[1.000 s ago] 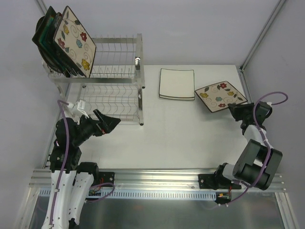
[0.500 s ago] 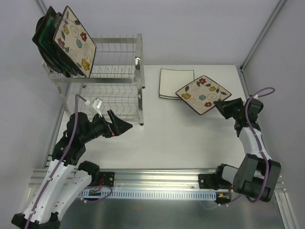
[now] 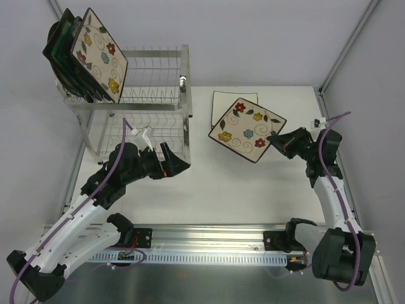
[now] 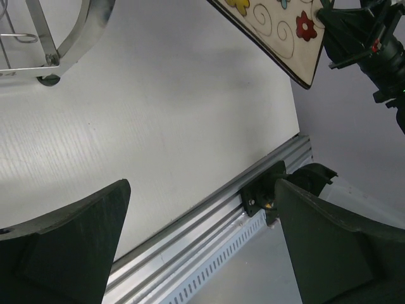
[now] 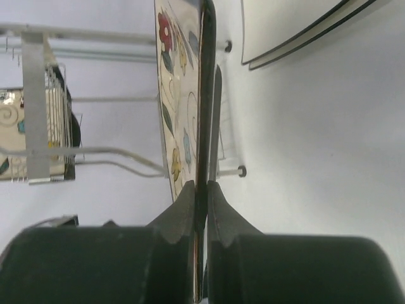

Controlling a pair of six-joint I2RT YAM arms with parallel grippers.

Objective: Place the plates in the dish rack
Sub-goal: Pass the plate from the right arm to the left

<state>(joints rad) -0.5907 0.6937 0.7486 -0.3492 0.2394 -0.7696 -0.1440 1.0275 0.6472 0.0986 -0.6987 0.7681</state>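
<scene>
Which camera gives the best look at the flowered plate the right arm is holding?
Top external: the flowered plate shows its whole patterned face, pinched at its rim by the right gripper. The left wrist view catches only one corner of it, at the top of the frame. The right wrist view sees it edge-on between its fingers.

The silver wire dish rack (image 3: 152,95) stands at the desk's far left corner. At its upper tier's left end a cream flowered plate (image 3: 98,54) stands on edge, with dark plates (image 3: 60,44) packed behind it. A white square plate (image 3: 233,101) lies flat near the far edge. A second flowered plate (image 3: 247,130) hangs tilted above the desk beside it, its right-hand edge pinched by the right tool (image 3: 273,140).
</scene>
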